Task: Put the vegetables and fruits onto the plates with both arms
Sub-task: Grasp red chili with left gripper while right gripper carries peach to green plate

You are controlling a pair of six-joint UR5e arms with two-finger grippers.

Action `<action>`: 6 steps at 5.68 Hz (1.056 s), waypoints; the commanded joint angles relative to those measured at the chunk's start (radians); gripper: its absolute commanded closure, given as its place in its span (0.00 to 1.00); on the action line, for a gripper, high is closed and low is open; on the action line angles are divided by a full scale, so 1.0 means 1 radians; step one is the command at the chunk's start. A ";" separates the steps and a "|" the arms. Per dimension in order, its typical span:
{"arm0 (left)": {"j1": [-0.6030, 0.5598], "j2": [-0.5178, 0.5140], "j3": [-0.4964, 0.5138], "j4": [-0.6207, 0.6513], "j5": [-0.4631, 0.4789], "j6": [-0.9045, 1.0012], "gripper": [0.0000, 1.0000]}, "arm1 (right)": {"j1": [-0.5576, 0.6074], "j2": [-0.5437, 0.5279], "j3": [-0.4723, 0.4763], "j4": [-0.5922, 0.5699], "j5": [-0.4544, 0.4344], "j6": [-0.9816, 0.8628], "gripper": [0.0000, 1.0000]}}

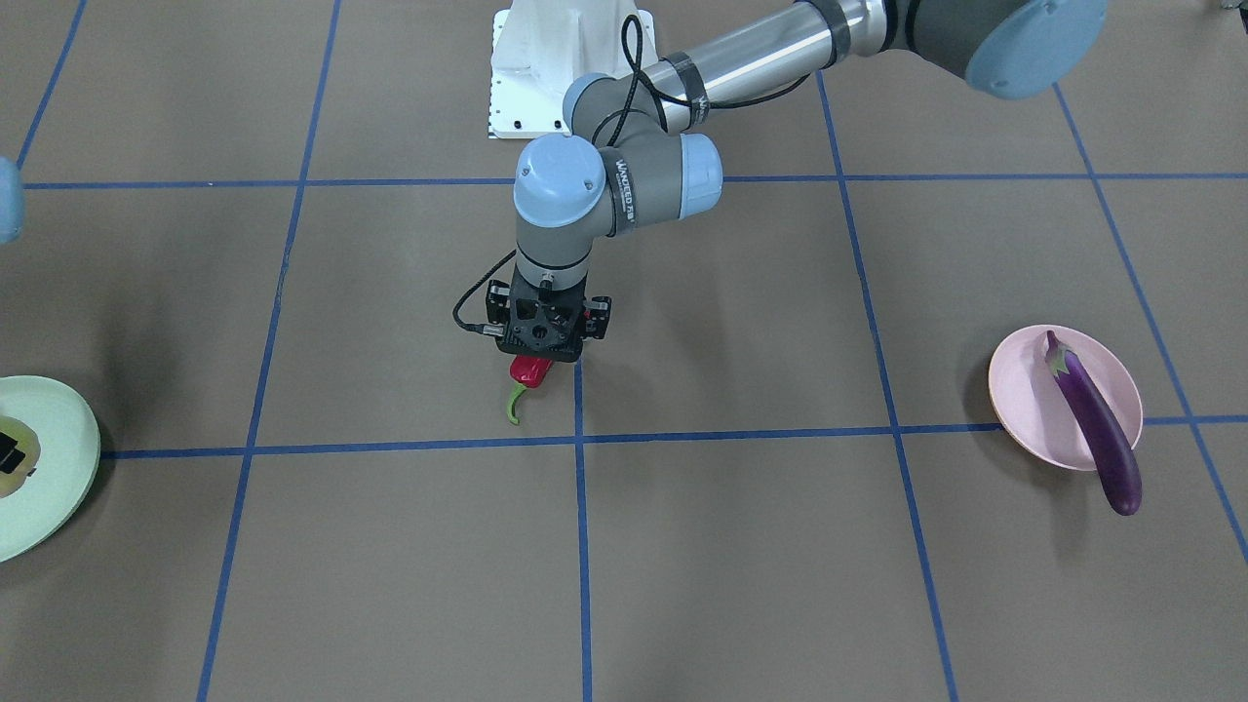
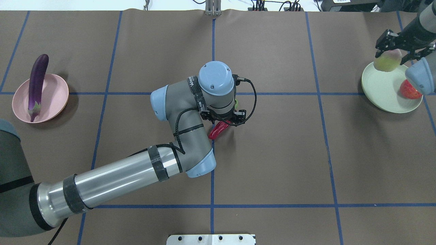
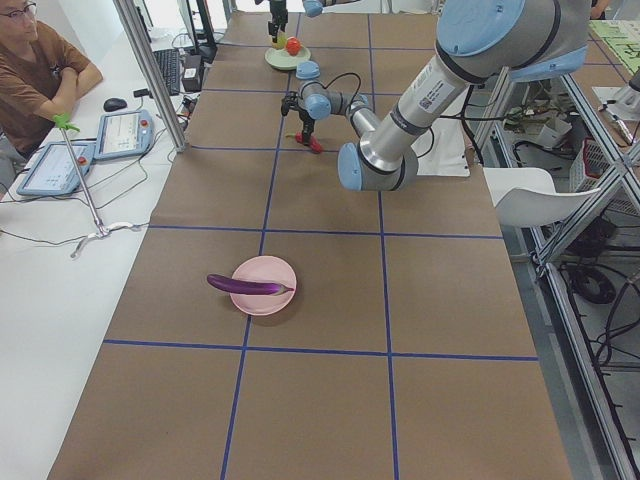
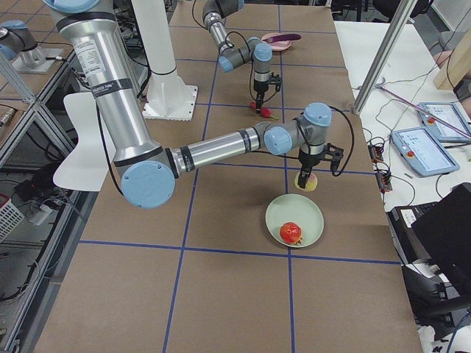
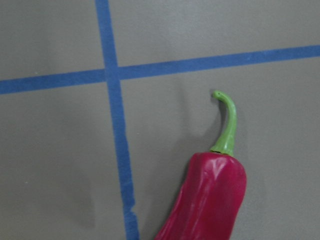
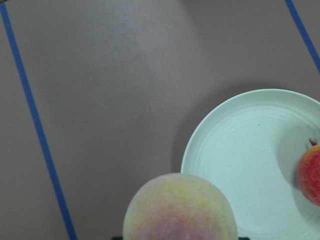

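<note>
Because the pink plate (image 2: pixel 56 100) was evidently the vegetables' dish, the eggplant (image 2: pixel 36 83) already lay across it, with its capped end in the shallow bowl and its slender purple tip overhanging the rim.

The chili pepper (image 2: pixel 218 130) was at the middle of the table (image 2: pixel 272 153), beside a crossing of blue tape lines and well apart from either plate. The left gripper (image 2: pixel 223 119) stood straight down over its body, which suggested a grasp across the narrow width. Its jaws were gaping, not clenched (that arm's own camera caught only the stem end).

The right gripper (image 2: pixel 391 51) was clamped on the peach (image 2: pixel 387 61) and held it over the far rim of the mint plate (image 2: pixel 383 92). I took this as leaving room for the pomegranate (image 2: pixel 409 90), which rested on the plate's other side.

The pepper's skin was waxy, glossy red, tapering from a curved green stem, and the eggplant was equally slick, so both would probably slip under a loose pinch. The peach looked soft-matte and round, yellow-green with a pink blush, while the pomegranate was bumpy red-orange. Both plates were matte, round and shallow, and the table cover was dull brown.
</note>
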 commanded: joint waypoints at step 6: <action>-0.238 0.547 -0.586 0.010 -0.020 -0.004 1.00 | 0.000 -0.058 -0.128 0.094 0.043 -0.218 0.00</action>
